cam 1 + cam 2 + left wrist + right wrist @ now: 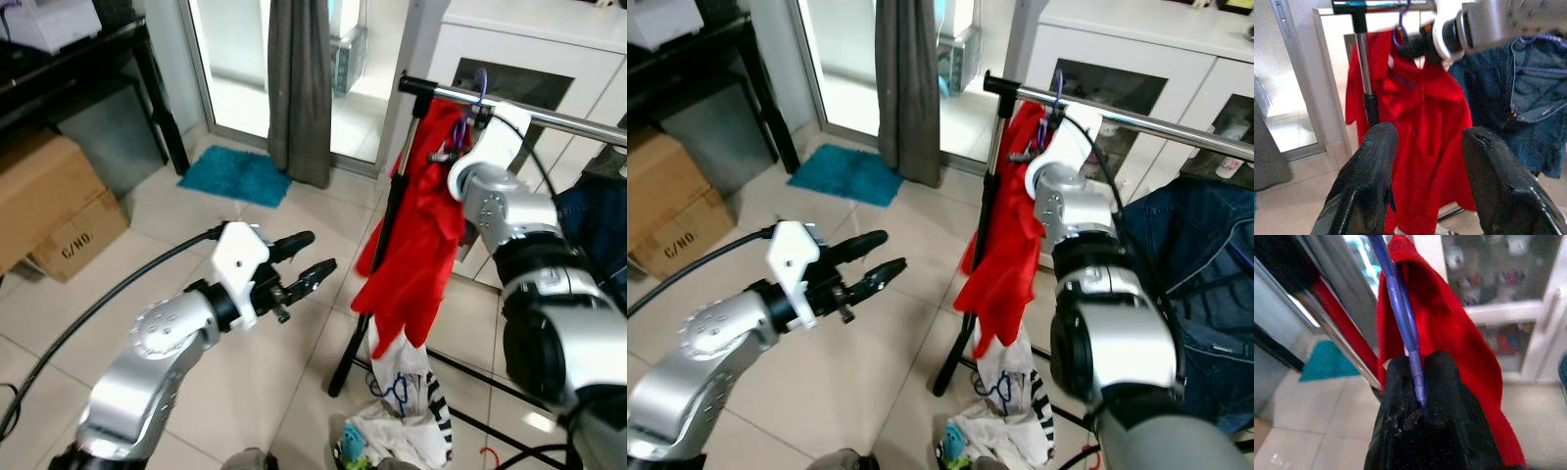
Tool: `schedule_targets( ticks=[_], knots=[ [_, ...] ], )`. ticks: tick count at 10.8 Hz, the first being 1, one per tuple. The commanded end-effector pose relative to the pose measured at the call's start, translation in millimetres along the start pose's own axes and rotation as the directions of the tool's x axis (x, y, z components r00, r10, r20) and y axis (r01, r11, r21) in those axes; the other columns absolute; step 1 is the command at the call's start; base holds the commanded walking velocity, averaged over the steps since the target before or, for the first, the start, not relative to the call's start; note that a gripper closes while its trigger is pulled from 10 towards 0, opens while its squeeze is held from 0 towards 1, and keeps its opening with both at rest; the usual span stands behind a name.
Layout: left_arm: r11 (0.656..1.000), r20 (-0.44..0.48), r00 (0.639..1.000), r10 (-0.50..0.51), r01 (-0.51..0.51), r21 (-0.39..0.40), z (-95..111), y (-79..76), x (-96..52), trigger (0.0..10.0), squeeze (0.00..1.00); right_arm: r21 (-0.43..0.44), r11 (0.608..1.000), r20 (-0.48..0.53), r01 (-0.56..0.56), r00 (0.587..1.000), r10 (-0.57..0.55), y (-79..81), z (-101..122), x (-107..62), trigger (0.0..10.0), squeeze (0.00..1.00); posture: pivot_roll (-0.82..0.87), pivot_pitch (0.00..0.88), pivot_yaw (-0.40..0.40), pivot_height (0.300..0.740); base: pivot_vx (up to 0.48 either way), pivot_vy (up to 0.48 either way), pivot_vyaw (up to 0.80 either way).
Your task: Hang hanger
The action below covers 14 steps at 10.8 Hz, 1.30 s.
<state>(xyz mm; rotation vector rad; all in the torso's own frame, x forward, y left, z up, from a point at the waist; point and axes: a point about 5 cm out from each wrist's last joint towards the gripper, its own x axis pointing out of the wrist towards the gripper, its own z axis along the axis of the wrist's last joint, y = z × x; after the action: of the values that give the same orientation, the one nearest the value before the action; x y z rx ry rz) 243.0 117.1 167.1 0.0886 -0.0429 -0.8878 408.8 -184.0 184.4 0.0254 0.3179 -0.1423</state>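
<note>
Silver rail [1156, 125] of a clothes rack, running across the upper right, with its black upright post [991, 186] at the near end. Just beside that post, a purple hanger [1056, 90] held up at the rail, carrying a red shirt [1004, 245] draped down alongside the post. Right claw [1050, 122] up at the rail, at the hanger's neck; fingers closed on it. Further along the rail, a blue denim garment [1195, 264]. At the post's foot, a heap of clothes [1004, 421] on the tiled floor [892, 323]. Well left of the post, left claw [884, 253] raised in mid-air, fingers parted, holding nothing.
</note>
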Motion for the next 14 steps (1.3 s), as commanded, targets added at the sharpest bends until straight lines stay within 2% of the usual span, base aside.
schedule_targets(
  ticks=[1,3,8,9,10,11,12,13,14],
  knots=[
    [1.0,0.034,0.999,0.008,-0.008,0.007,9.3,0.5,-2.2,10.0,0.0,0.028,0.999,0.037,0.021,0.999,-0.022,-3.0,10.5,0.8,10.0,0.0,0.02,0.089,-0.018,0.74,0.0,0.0,0.0],
    [1.0,0.064,0.998,0.001,-0.002,0.015,19.3,-0.7,-4.8,10.0,0.0,0.05,0.996,-0.005,0.07,0.998,-0.07,-10.3,-0.4,3.0,10.0,0.0,0.04,0.116,-0.015,0.74,0.0,0.0,0.0],
    [1.0,0.025,1.0,-0.002,0.001,0.029,28.9,-3.7,-19.8,10.0,0.0,0.065,0.994,-0.017,0.093,0.996,-0.092,-15.9,-2.9,4.3,10.0,0.0,0.11,0.187,-0.015,0.74,0.0,0.0,0.0],
    [0.999,0.024,1.0,0.011,-0.011,0.03,29.7,-2.0,-20.4,10.0,0.0,0.091,0.993,-0.004,0.077,0.997,-0.077,-15.3,-2.7,4.5,10.0,1.0,0.11,0.188,-0.009,0.74,0.0,0.0,0.0],
    [0.998,0.015,0.998,0.054,-0.054,0.022,27.1,2.5,-18.6,10.0,0.0,0.105,0.993,0.045,0.058,0.997,-0.063,-16.3,3.9,4.2,10.0,1.0,0.1,0.175,-0.004,0.74,0.0,0.0,0.0],
    [0.986,-0.043,0.985,0.168,-0.168,0.015,17.4,14.2,-16.1,10.0,0.0,0.116,0.993,0.094,0.035,0.994,-0.046,-18.6,12.3,3.5,10.0,1.0,0.08,0.152,0.001,0.74,0.0,0.0,0.0],
    [0.963,-0.05,0.961,0.271,-0.27,0.021,11.5,25.8,-15.0,10.0,0.0,0.117,0.993,0.136,0.006,0.991,-0.022,-20.4,17.3,2.5,10.0,1.0,0.07,0.141,0.009,0.74,0.0,0.0,0.0],
    [0.936,-0.058,0.935,0.35,-0.352,-0.027,6.6,34.3,-13.8,10.0,0.0,0.126,0.991,0.183,-0.045,0.983,0.021,-21.9,21.7,0.3,10.0,1.0,0.05,0.123,0.023,0.74,0.0,0.0,0.0],
    [0.924,-0.081,0.923,0.377,-0.381,-0.037,0.1,37.3,-9.1,10.0,0.0,0.106,0.991,0.232,-0.083,0.971,0.056,-30.1,21.6,-7.4,10.0,1.0,0.03,0.101,0.038,0.74,0.0,0.0,0.0]
  ],
)
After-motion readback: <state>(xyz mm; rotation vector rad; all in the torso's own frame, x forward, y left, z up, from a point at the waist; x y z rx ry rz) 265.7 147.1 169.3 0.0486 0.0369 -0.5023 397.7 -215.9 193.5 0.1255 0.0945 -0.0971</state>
